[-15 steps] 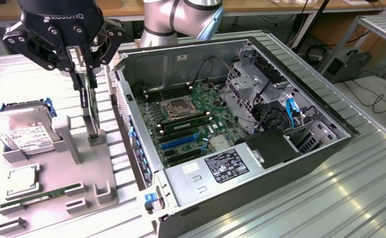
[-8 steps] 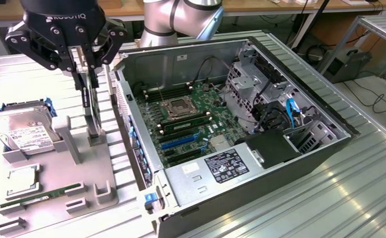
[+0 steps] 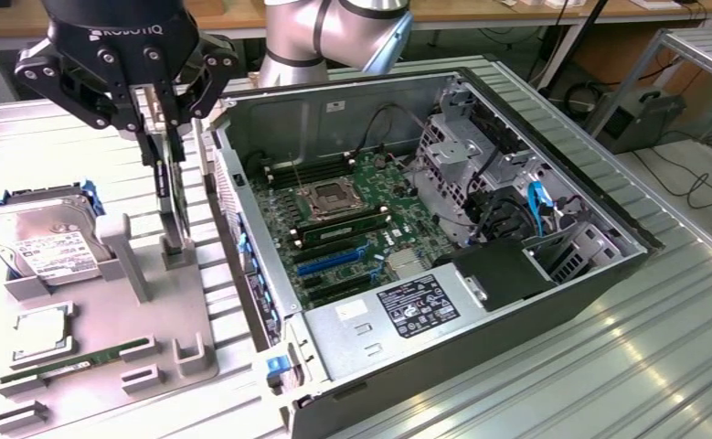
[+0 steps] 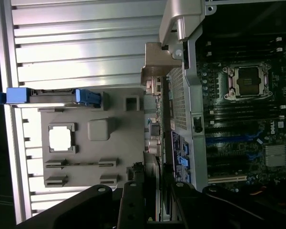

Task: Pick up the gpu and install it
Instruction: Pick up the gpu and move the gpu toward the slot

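You are seeing the gripper (image 3: 157, 123) hanging in the upper left of the exterior view, and its fingers (image 3: 139, 108) are closing on the gpu (image 3: 168, 201), clamping its body away from its silvery bracket end. The card is hanging edge-on and nearly upright, running down toward the left-centre of the frame. Its lower end is sitting at a slotted stand on the grey tray (image 3: 111, 274); you cannot tell whether it is clear of the slot. The open computer case (image 3: 331, 101) is lying just to the exterior view's right of the card, with the motherboard (image 3: 344, 229) showing inside. On the tray, the hard drive (image 3: 45, 242) is resting at the far left and the green memory stick (image 3: 81, 358) is lying toward the lower left. The ribbed metal counter (image 3: 648, 366) is carrying everything.
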{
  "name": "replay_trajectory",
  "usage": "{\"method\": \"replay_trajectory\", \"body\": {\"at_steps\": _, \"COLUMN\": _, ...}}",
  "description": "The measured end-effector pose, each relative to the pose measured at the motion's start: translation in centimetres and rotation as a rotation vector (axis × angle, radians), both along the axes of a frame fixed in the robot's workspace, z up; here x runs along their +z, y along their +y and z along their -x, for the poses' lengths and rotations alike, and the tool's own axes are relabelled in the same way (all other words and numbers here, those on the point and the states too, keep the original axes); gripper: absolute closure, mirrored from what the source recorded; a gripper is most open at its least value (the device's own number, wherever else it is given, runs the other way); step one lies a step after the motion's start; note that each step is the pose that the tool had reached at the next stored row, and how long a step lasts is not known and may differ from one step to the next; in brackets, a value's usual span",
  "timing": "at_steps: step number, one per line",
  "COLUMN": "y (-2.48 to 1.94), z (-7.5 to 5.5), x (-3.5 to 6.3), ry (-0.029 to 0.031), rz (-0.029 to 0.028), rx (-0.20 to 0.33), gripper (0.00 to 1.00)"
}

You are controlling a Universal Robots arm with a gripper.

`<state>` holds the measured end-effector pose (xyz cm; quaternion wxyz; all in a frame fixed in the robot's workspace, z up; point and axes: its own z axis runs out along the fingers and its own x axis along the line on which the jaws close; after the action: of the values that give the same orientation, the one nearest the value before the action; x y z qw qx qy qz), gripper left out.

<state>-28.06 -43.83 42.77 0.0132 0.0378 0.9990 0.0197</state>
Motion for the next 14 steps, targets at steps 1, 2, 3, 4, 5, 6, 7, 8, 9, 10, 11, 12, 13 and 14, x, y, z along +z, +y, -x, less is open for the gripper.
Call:
{"method": "replay_trajectory", "body": {"at_steps": 1, "y": 0.00, "z": -0.02, "x": 0.00, "ry": 0.0000, "rz": 0.0000, "rx": 0.000, "gripper": 0.74}}
{"method": "replay_trajectory", "body": {"at_steps": 2, "y": 0.00, "z": -0.04, "x": -0.01, "ry": -0.0001, "rz": -0.0001, "rx": 0.000, "gripper": 0.74}}
{"method": "replay_trajectory", "body": {"at_steps": 3, "y": 0.00, "z": -0.13, "x": 0.00, "ry": 0.0000, "rz": 0.0000, "rx": 0.000, "gripper": 0.74}}
{"method": "replay_trajectory", "body": {"at_steps": 4, "y": 0.00, "z": -0.22, "x": -0.01, "ry": 0.0000, "rz": 0.0000, "rx": 0.000, "gripper": 0.74}}
{"method": "replay_trajectory", "body": {"at_steps": 5, "y": 0.00, "z": -0.23, "x": -0.01, "ry": 0.0000, "rz": 0.0000, "rx": 0.000, "gripper": 0.74}}
{"method": "replay_trajectory", "body": {"at_steps": 6, "y": 0.00, "z": -0.24, "x": -0.01, "ry": 0.0000, "rz": -0.0001, "rx": 0.000, "gripper": 0.74}}
{"method": "replay_trajectory", "body": {"at_steps": 7, "y": 0.00, "z": -0.26, "x": -0.01, "ry": 0.0000, "rz": -0.0001, "rx": 0.000, "gripper": 0.74}}
{"method": "replay_trajectory", "body": {"at_steps": 8, "y": 0.00, "z": -0.27, "x": -0.01, "ry": -0.0001, "rz": 0.0000, "rx": 0.000, "gripper": 0.74}}
{"method": "replay_trajectory", "body": {"at_steps": 9, "y": 0.00, "z": -0.29, "x": -0.01, "ry": -0.0001, "rz": -0.0001, "rx": 0.000, "gripper": 0.74}}
{"method": "replay_trajectory", "body": {"at_steps": 10, "y": 0.00, "z": -0.30, "x": -0.01, "ry": 0.0000, "rz": -0.0001, "rx": 0.000, "gripper": 0.74}}
{"method": "replay_trajectory", "body": {"at_steps": 11, "y": 0.00, "z": -0.32, "x": -0.01, "ry": -0.0001, "rz": -0.0001, "rx": 0.000, "gripper": 0.74}}
{"method": "replay_trajectory", "body": {"at_steps": 12, "y": 0.00, "z": -0.33, "x": -0.01, "ry": -0.0001, "rz": 0.0000, "rx": 0.000, "gripper": 0.74}}
{"method": "replay_trajectory", "body": {"at_steps": 13, "y": 0.00, "z": -0.36, "x": -0.01, "ry": -0.0001, "rz": -0.0001, "rx": 0.000, "gripper": 0.74}}
{"method": "replay_trajectory", "body": {"at_steps": 14, "y": 0.00, "z": -0.38, "x": -0.02, "ry": -0.0001, "rz": -0.0001, "rx": 0.000, "gripper": 0.74}}
